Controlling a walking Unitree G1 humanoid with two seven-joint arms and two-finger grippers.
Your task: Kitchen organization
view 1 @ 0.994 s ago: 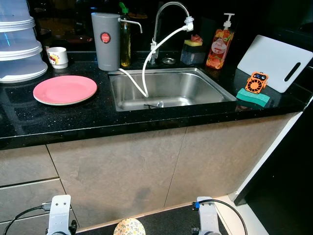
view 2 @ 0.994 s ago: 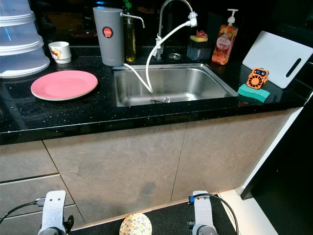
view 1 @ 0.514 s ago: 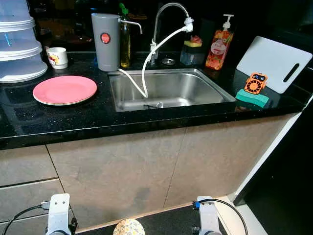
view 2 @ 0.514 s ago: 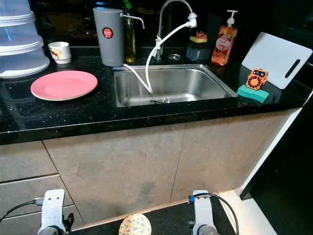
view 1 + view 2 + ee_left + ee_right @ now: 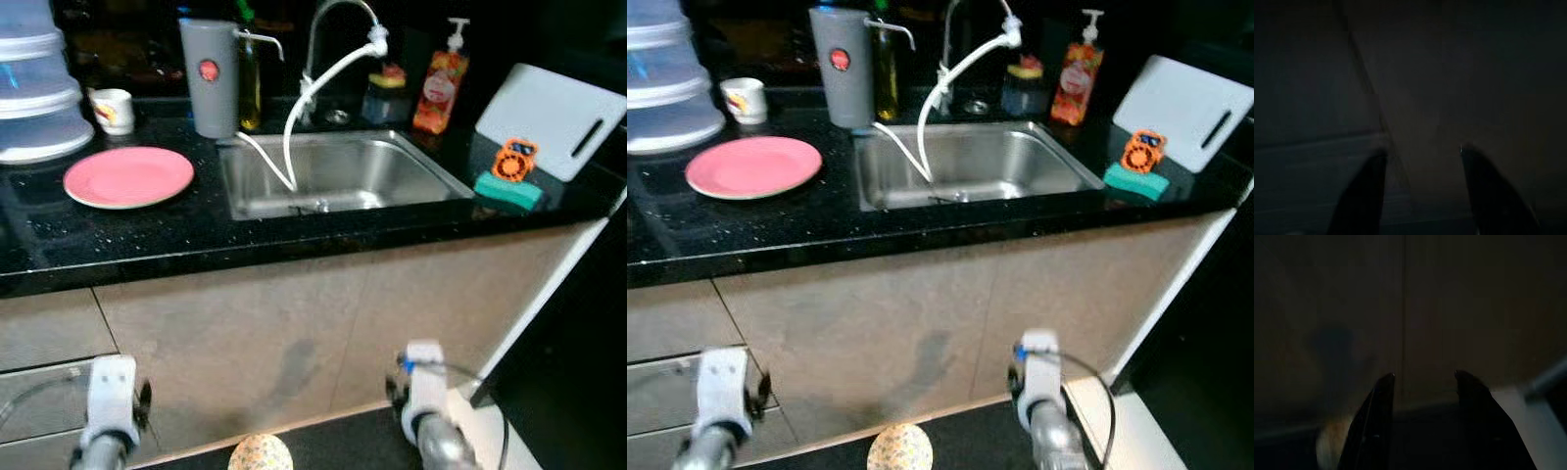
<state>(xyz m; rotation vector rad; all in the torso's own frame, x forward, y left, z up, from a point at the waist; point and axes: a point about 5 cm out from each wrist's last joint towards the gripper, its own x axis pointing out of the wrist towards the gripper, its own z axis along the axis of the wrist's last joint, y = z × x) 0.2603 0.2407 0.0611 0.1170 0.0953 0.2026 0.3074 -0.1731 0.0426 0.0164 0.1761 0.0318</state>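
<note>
Below, left gripper (image 5: 1420, 161) and right gripper (image 5: 1422, 382) hang low before cabinet doors (image 5: 294, 333), fingers spread, pinching nothing; pink plate (image 5: 128, 176) on bench (image 5: 118, 245) left of sink (image 5: 333, 176); white chopping board (image 5: 549, 117) at right rear corner

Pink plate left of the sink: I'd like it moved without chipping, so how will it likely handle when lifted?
The pink plate lies flat on the black counter, so its low rim probably gives little to grip. It looks glossy, perhaps slippery. Likely rigid and breakable if dropped.
</note>
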